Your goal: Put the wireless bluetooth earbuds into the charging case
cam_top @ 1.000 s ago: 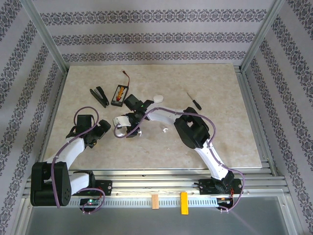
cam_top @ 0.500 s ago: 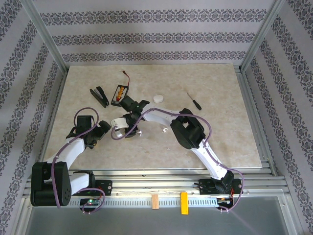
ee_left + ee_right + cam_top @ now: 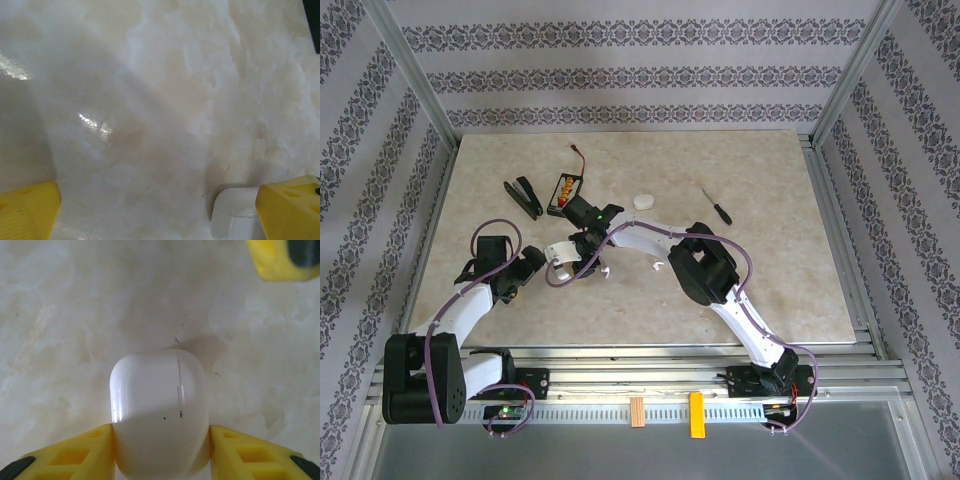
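Near the left-centre of the beige marbled tabletop (image 3: pixel 790 260), the right gripper (image 3: pixel 160 452) was clamped on a white pebble-shaped plastic charging case (image 3: pixel 159 405), one yellow finger against each flank. The case lay flat with its lid closed. Its long axis ran straight out from the wrist, the rounded end pointed away, and a thin seam followed that axis. The left gripper (image 3: pixel 160 210) stood spread wide and held nothing, one yellow finger (image 3: pixel 290 207) just beside the case (touching or not, unclear). A tiny white plastic earbud (image 3: pixel 658 266) lay near the right forearm, too small to show its heading. Bare tabletop stretched rightward and toward the far edge. A black battery holder (image 3: pixel 565 190) and a black folded tool (image 3: pixel 525 197) lay far-left.
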